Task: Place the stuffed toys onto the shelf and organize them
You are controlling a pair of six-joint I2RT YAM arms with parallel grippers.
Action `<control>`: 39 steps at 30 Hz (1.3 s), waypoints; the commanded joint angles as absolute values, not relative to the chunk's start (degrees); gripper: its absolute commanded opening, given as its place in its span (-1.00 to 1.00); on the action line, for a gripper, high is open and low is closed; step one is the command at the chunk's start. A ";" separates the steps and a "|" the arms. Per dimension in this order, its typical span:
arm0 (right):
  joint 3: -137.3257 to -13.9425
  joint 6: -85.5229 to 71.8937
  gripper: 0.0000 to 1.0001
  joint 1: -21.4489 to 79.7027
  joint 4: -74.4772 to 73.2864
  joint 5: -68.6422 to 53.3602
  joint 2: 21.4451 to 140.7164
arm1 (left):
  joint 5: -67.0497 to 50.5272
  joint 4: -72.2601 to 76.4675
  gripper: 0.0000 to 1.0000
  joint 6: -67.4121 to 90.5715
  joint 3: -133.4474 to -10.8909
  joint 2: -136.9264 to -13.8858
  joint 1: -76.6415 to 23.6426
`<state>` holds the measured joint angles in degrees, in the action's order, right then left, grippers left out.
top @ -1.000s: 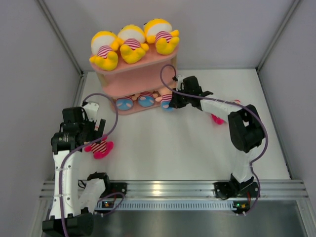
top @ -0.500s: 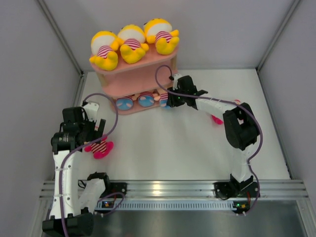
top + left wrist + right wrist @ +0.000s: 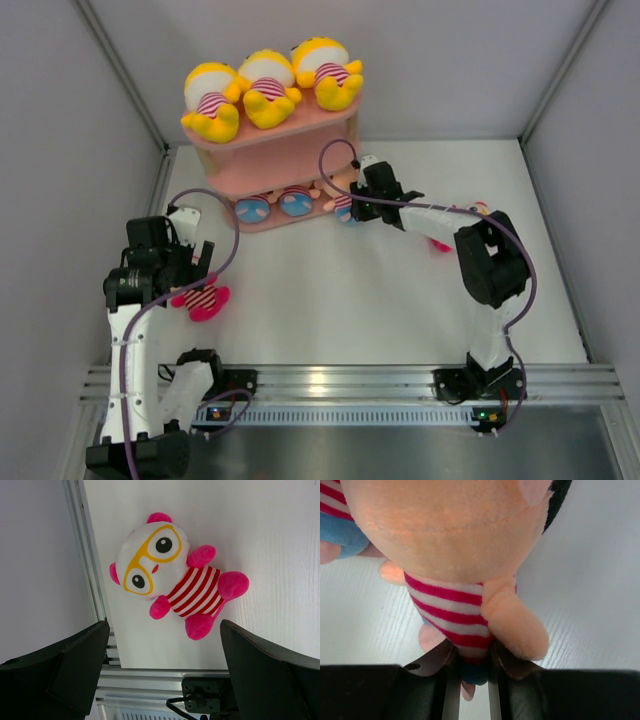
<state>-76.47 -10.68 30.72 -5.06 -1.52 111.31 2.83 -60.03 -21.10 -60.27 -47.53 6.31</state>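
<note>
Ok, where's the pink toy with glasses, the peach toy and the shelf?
pink toy with glasses [image 3: 195, 592], left wrist view, striped belly.
peach toy [image 3: 452, 615], right wrist view, striped shirt.
shelf [image 3: 300, 130], top external view, top board's front edge.

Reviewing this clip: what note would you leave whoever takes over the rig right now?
Left gripper: open, hovering over the pink-limbed toy on the table.
Right gripper: shut on the peach-faced toy at the bottom tier of the shelf.
Done: three yellow toys on top, two blue-bottomed toys on bottom.
To do: release it, shelve the pink-limbed toy and a second pink toy behind the right arm.
</note>
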 commanded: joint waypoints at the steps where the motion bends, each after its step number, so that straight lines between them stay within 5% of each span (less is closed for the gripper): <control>1: -77.95 -9.76 -0.61 32.16 0.27 3.59 106.43 | 3.16 -59.24 0.97 -21.62 -59.68 -47.46 6.15; 11: -84.81 -7.47 -0.74 36.47 -2.90 7.30 110.04 | 3.43 -59.15 0.97 -21.62 -59.24 -47.02 6.15; 24: -91.67 -5.98 -0.68 36.83 -4.22 3.43 116.80 | 4.04 -59.15 0.97 -21.71 -58.97 -46.85 6.15; 29: -90.53 -7.55 -0.06 36.74 -0.62 8.25 116.54 | 4.13 -59.50 0.97 -21.88 -58.98 -46.67 6.15; 39: -85.09 -8.88 0.32 36.30 2.36 12.92 112.34 | 4.31 -59.77 0.97 -22.06 -58.71 -46.41 6.15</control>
<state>-87.29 -7.88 36.21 -2.28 11.33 116.66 3.95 -60.05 -21.32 -59.24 -47.07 6.31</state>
